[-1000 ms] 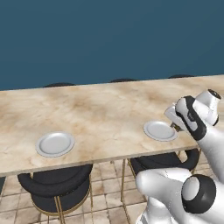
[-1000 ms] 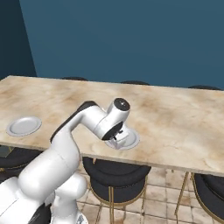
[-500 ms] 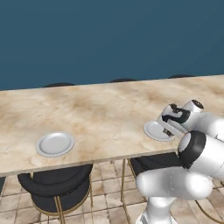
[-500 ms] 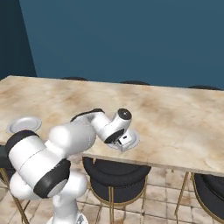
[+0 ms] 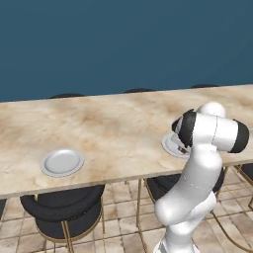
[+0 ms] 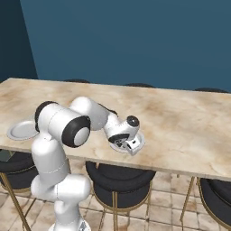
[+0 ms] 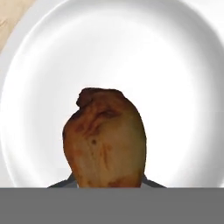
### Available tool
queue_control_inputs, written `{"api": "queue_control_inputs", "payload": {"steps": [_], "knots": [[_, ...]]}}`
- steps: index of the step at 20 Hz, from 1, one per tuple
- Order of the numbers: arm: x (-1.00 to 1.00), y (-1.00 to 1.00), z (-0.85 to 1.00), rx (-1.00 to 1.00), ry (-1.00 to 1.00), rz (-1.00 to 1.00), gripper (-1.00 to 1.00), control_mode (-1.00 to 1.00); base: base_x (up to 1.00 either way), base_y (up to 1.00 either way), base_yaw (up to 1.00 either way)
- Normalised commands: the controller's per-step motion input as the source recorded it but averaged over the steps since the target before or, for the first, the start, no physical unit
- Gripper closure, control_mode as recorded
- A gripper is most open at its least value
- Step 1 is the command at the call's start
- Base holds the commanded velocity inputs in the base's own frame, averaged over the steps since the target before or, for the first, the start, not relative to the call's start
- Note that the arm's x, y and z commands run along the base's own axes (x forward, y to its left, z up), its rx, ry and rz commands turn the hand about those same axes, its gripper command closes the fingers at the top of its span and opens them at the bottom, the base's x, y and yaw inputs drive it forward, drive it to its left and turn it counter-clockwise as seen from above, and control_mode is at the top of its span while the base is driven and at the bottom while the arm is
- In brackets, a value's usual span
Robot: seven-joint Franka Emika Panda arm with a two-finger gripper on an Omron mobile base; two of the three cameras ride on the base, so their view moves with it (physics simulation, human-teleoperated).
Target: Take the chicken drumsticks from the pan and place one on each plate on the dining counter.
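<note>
Right, from the left base view the arm folds over the desk (image 5: pixel 99 133), its hand hidden behind the forearm above the right plate (image 5: pixel 170 146), near the desk's near edge. A second plate (image 5: pixel 62 162) sits bare, well apart to the left, with black stools (image 5: pixel 66 210) tucked below. Now the right base view: the hand (image 6: pixel 131 145) hangs low over that same plate (image 6: pixel 139 140), near the near edge; the other plate (image 6: pixel 20 130) lies far left. And the hand view: a browned chicken drumstick (image 7: pixel 104 139) fills the middle over the white plate (image 7: pixel 175 65). It appears pinched between the fingers, though the tips themselves are hidden.
</note>
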Motion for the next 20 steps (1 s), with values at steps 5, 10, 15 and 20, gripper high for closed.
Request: {"api": "queue_control_inputs", "payload": {"steps": [5,10,15,20], "knots": [[0.74,-0.36,-0.38,0.00,0.01,0.08,-1.00,-1.00,0.00,0.00,0.00],[0.31,-0.22,-0.12,0.00,0.00,0.07,-1.00,-1.00,0.00,0.00,0.00],[0.03,-0.05,-0.01,0.00,-0.01,0.06,-1.00,-1.00,0.00,0.00,0.00],[-0.24,0.00,0.15,-0.02,-0.23,0.03,-1.00,-1.00,0.00,0.00,0.00]]}}
